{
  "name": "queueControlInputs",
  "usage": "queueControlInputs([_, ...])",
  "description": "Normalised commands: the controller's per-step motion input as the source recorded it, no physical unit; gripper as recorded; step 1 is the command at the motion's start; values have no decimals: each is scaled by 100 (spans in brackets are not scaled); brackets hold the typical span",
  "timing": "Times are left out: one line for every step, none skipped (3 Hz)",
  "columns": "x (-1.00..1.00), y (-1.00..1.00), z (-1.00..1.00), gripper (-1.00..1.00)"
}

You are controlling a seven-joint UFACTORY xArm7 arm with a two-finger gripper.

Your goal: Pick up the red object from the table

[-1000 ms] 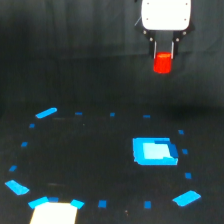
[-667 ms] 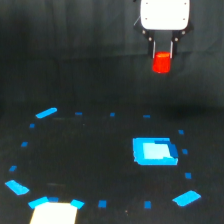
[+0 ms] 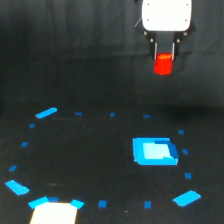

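Black table (image 3: 75, 150) bearing blue tape square, tape marks (image 3: 46, 113).

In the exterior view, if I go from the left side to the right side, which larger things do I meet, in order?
Slanted blue tape mark → pale patch at the bottom edge → blue tape square → red object held in the gripper → blue tape mark at the lower right.

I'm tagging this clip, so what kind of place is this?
Probably a robotics lab test bench: a wide black table marked with a ring of small blue tape marks, a flat blue tape square, and a white gripper holding a small red stubby block aloft.
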Motion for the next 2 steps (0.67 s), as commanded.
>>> queueControlInputs([12,18,100,-100])
queueControlInputs([27,18,91,-100])
